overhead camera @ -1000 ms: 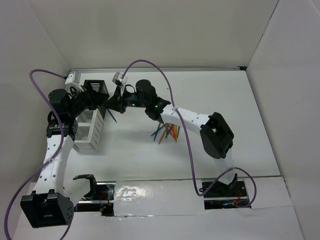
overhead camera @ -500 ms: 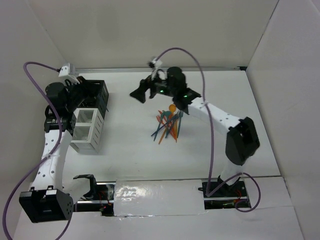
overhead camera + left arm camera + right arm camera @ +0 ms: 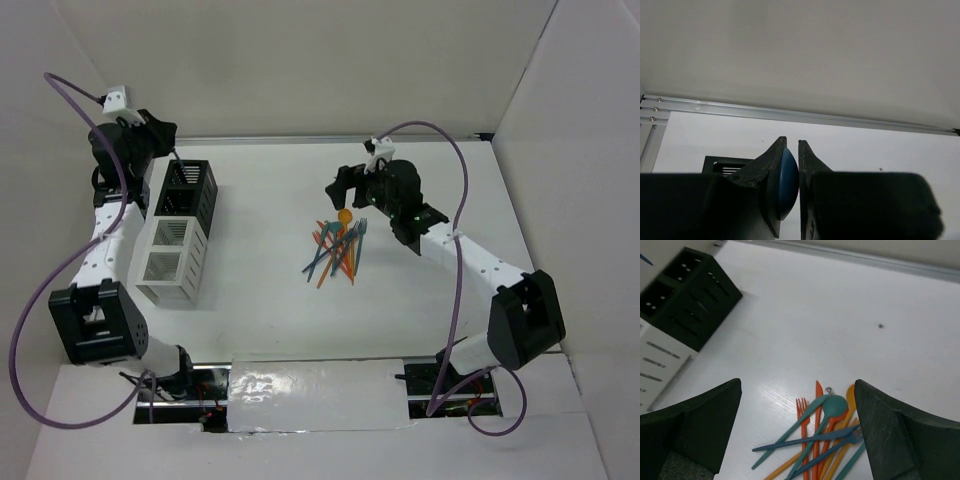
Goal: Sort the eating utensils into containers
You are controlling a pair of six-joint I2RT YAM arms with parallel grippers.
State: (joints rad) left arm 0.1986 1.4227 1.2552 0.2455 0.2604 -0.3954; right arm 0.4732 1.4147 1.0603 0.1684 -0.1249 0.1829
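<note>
Left fingers [image 3: 774,162] clamped on blue utensil [image 3: 786,186] (rounded part, likely spoon bowl), upper left of top view, just up-left of black mesh bin [image 3: 190,190]. White bins [image 3: 168,262] below it. Right fingers [image 3: 702,422] wide apart over utensil pile [image 3: 338,250], mid-bench [image 3: 260,200].

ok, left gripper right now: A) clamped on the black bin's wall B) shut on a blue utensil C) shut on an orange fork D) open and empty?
B: the left wrist view shows a rounded blue utensil pinched between the fingers of the left gripper.
</note>
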